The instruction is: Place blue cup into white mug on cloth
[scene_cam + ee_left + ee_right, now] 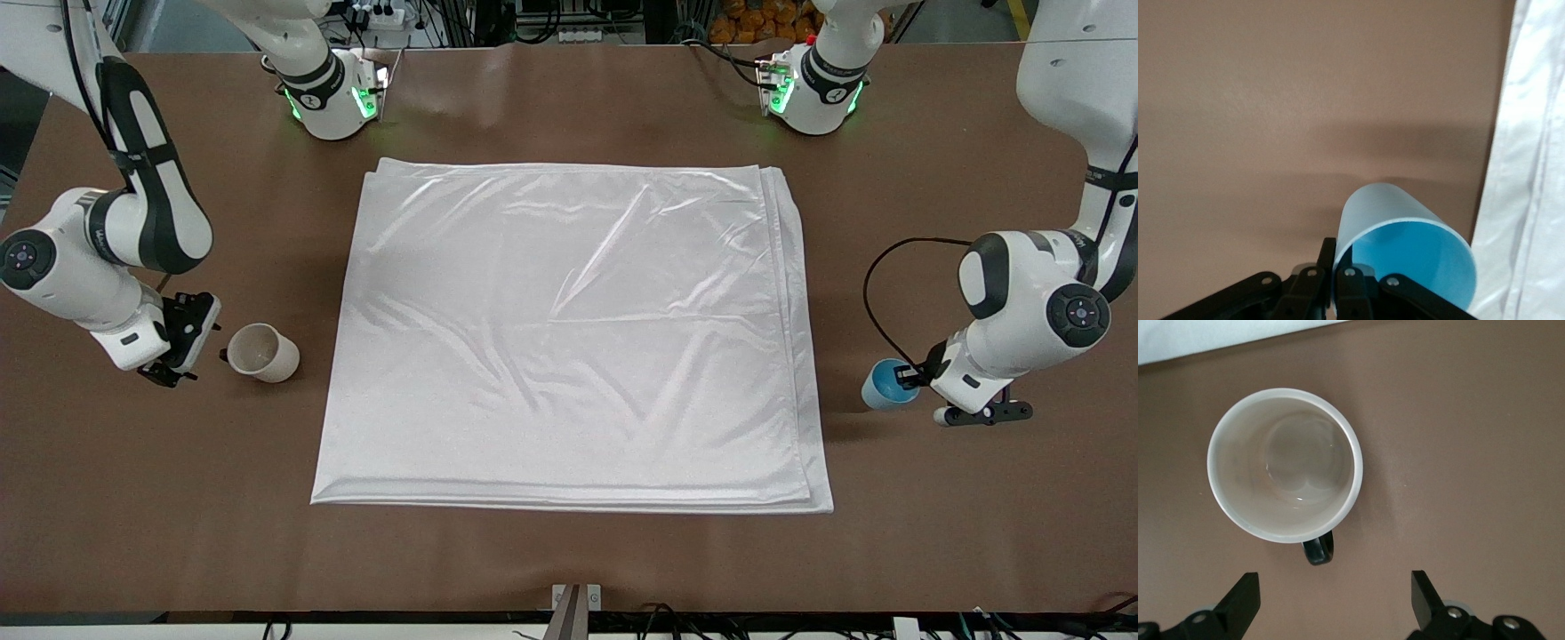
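Slippage is the risk: the left tool (1333, 270) pinches only the blue cup (1405, 257) rim off the cloth (569, 338), while the spread right tool (1335, 600) hovers beside the white mug (1285, 465) on the desk (569, 551).

Left arm comes in from its base at the top of the front view, elbow bent, wrist low at its end of the tabletop. Left claw (909, 377) is clamped on the rim of the blue cup (885, 384), fingers (1327, 270) pinched tight on the wall, one inside, one outside.

Right arm mirrors it: folded elbow, wrist down low at its end of the tabletop. Right claw (200, 342) has its fingers (1245, 597) spread wide, gripping nothing, just beside the white mug (262, 352), lined up with the handle side.
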`<state>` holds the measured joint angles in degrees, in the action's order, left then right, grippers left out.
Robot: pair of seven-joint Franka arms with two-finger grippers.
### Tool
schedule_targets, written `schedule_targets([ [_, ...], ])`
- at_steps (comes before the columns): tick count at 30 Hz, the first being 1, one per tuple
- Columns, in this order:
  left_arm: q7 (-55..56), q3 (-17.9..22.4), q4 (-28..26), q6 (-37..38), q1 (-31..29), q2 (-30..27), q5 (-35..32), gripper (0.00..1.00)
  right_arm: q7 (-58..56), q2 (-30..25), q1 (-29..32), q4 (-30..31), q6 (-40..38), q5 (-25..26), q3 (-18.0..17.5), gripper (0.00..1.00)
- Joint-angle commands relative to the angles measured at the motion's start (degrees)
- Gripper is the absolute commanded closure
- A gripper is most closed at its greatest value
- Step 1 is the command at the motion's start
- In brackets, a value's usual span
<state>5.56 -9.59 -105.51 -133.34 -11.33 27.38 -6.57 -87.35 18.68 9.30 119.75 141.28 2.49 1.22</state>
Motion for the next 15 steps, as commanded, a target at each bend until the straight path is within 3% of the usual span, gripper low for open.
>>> schedule_targets([
  [1, -0.63, -1.66, -0.49, 2.82, -0.36, -4.43, -0.11, 1.0, -4.58, 2.41, 0.54, -0.13, 1.89, 0.14, -0.25, 0.0],
  [15, -0.19, -7.2, 3.9, 8.26, -0.19, -9.09, -0.99, 1.0, -10.03, 5.13, 0.98, 0.04, 4.79, 0.14, -0.25, 0.0],
])
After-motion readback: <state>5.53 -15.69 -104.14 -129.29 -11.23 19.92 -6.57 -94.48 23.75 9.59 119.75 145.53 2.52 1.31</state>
